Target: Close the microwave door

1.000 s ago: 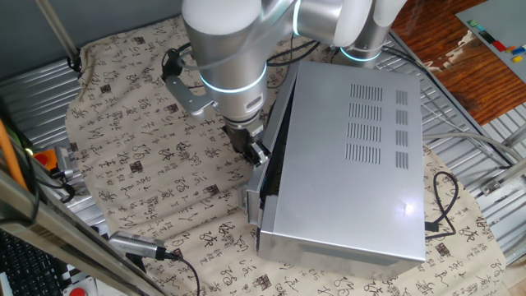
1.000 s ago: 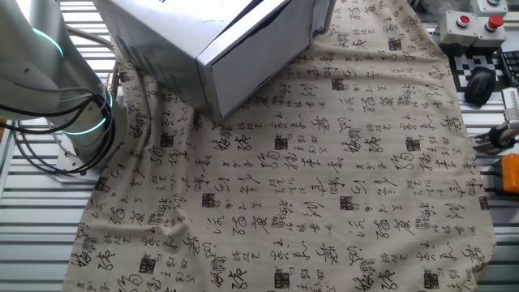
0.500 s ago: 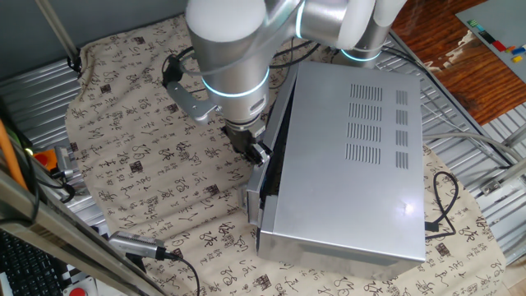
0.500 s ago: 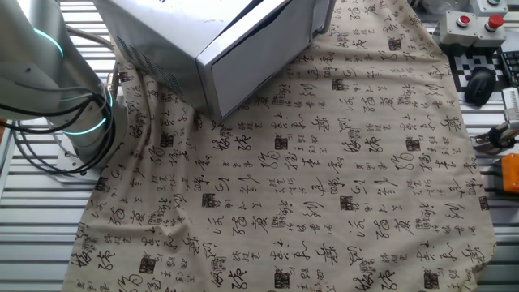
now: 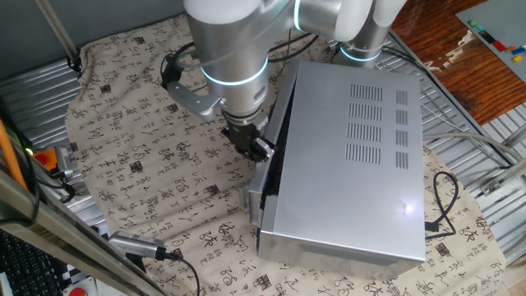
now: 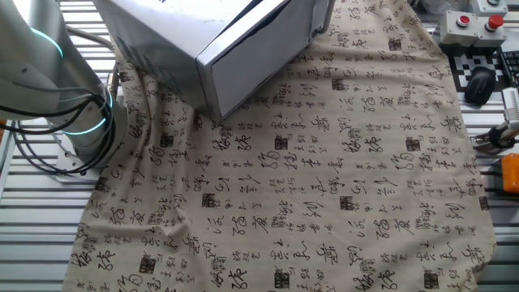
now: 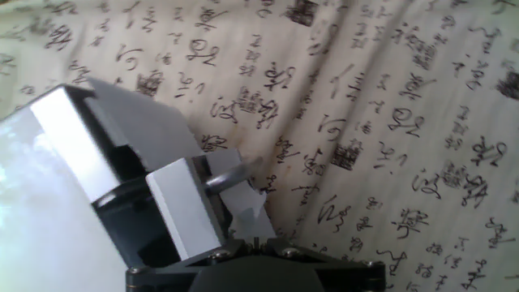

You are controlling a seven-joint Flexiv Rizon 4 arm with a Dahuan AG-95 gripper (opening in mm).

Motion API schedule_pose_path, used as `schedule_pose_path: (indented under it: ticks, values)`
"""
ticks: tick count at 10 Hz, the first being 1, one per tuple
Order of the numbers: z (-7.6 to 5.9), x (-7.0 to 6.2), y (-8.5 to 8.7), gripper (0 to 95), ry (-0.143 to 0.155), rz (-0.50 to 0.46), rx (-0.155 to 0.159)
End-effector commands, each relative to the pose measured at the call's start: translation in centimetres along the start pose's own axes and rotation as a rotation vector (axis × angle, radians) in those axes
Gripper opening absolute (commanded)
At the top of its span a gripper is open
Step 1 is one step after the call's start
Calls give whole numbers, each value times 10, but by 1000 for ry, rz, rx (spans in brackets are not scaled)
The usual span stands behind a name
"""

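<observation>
The microwave (image 5: pixel 353 164) is a silver-grey box with vent slots on top, lying on a patterned cloth. The microwave door (image 5: pixel 265 185) runs along its left side and stands slightly ajar, with a dark gap behind it. My gripper (image 5: pixel 256 150) is at the door's outer face near its middle, touching or almost touching it. In the hand view the fingertips (image 7: pixel 246 212) are together and hold nothing, right beside a grey door edge (image 7: pixel 182 215). The other fixed view shows the microwave (image 6: pixel 162 32) and the door (image 6: pixel 259 58) at the top; the gripper is out of that frame.
A black power cord (image 5: pixel 444 197) loops behind the microwave. A cabled tool (image 5: pixel 140 245) lies at the cloth's front left, with an orange object (image 5: pixel 49 156) at the left edge. The arm's base (image 6: pixel 57 89) stands beside the microwave. A button box (image 6: pixel 474 24) and a mouse (image 6: pixel 480 81) lie off the cloth.
My arm and gripper have shifted slightly right, toward the microwave, and the door's free end sits a little closer to the body.
</observation>
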State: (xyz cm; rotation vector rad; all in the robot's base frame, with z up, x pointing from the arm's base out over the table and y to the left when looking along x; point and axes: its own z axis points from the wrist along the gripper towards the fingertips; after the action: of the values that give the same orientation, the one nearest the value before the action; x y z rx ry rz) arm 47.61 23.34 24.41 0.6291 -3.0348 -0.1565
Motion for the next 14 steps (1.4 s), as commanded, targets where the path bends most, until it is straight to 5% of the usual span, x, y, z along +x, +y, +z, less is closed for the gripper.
schedule_pose_path:
  ticks: [1,14]
  values:
    - [0,-2,5,0,0,9,4]
    - [1,-9,35,0,1,32,0]
